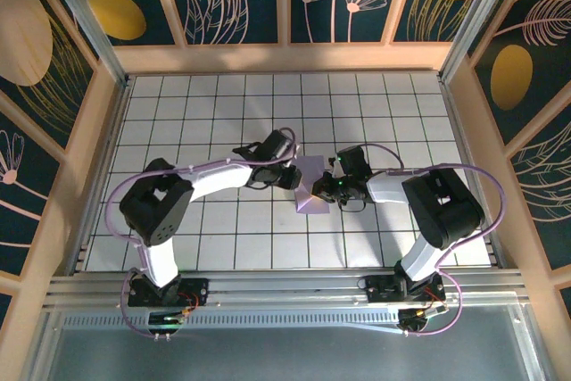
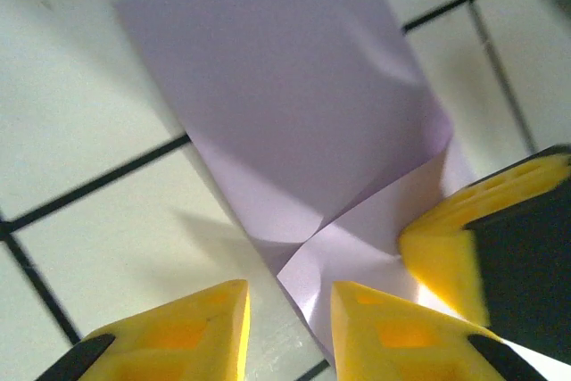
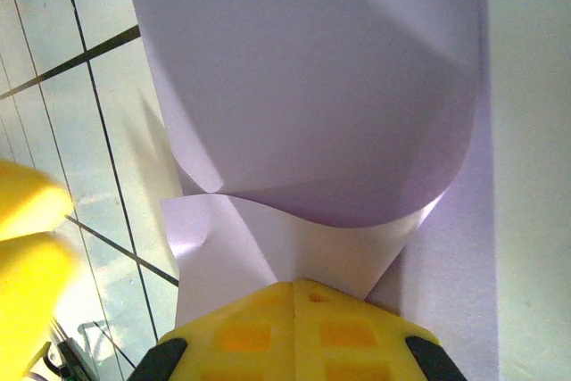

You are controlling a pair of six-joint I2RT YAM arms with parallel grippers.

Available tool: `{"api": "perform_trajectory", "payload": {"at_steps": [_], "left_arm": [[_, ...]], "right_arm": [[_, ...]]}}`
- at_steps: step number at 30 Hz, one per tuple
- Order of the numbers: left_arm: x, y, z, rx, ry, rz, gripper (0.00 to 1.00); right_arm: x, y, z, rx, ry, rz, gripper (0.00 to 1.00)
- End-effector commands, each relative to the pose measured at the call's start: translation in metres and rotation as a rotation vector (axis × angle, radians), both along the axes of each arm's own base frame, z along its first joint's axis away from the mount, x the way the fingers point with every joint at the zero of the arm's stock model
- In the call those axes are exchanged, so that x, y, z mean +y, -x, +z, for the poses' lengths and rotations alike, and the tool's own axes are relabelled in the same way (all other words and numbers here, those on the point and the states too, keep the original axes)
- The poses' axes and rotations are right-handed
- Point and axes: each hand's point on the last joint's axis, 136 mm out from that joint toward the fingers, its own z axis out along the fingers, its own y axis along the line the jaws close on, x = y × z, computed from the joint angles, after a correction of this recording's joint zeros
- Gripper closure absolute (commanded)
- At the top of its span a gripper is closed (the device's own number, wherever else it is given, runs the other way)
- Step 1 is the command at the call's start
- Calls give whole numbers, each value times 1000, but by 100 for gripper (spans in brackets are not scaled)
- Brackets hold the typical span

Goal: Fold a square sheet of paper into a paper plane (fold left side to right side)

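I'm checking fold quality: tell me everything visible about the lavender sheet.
The lavender sheet is thin, plain paper lying on the white grid table between the grippers, folded over itself. Its top layer bows up instead of lying flat. The right gripper, shut, touches its upper layer; the left gripper, fingers parted, sits at one edge.

Arms: left arm (image 1: 212,175), right arm (image 1: 390,189), white link shells, black joint housings. Thin lavender cables (image 1: 111,207) loop off each. Black bases (image 1: 165,292), red wiring showing. On left gripper (image 2: 290,310), right gripper (image 3: 294,296): yellow plastic fingers (image 2: 192,332), recessed pockets, black backing.
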Motion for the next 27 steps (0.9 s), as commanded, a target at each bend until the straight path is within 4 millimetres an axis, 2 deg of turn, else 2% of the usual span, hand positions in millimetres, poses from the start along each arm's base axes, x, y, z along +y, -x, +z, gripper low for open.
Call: {"api": "perform_trajectory", "payload": {"at_steps": [1,7,11,16,18,27], "left_arm": [[0,11,29,30,80,13,72],[-22,54,43,227,362,-1,85],[-25,76,33,336,408,4,89],[-32,84,18,406,418,4,92],[-32,84,6,425,396,12,94],[-35,78,-12,421,353,3,95]], "right_arm": [[-17,19,-24,64,99,-12,100],[-17,18,-22,59,95,-10,100],[-17,20,-24,65,98,-8,100],[-17,21,-25,71,99,-6,100],[-17,20,-25,70,100,-7,100],[-18,22,-28,80,107,-1,100]]}}
